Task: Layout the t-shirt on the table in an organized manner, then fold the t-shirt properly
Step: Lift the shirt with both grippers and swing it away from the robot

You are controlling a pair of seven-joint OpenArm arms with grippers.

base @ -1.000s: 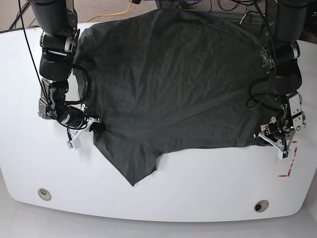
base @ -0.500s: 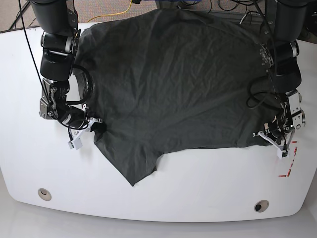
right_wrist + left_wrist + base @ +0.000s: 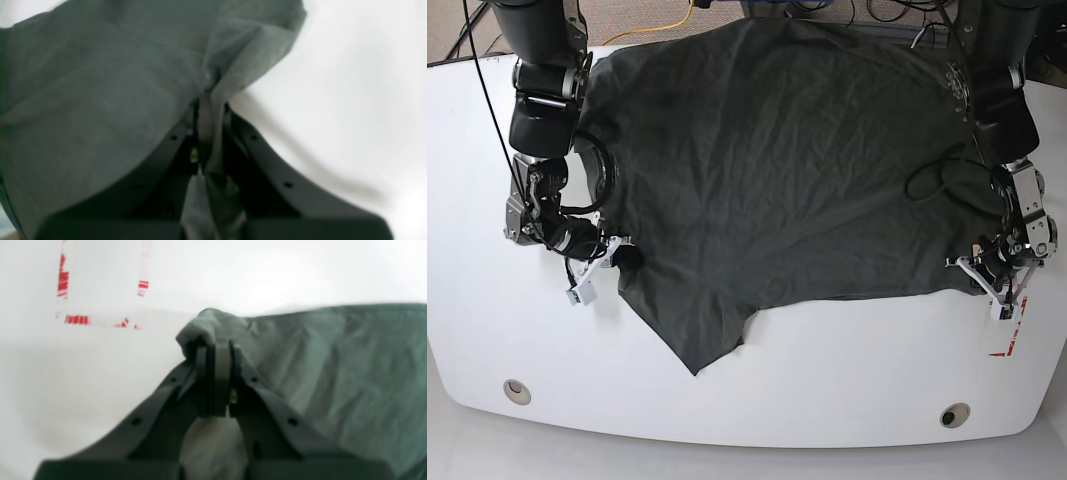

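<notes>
Fingers of the left gripper [image 3: 217,350] are pinching one edge of the t-shirt [image 3: 777,170]. The right gripper [image 3: 208,110] pinches cloth on the other side. The shirt lies spread on the table [image 3: 847,390], but one flap near the front sticks out crooked. I think the laying out is still far from done. No folding has begun.

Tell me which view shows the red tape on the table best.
The left wrist view: the red tape lies on the table beyond the left pincer, showing several sides of a rectangle, though blurred. The base view shows only short red strips near the table's edge. The right wrist view shows none.
</notes>
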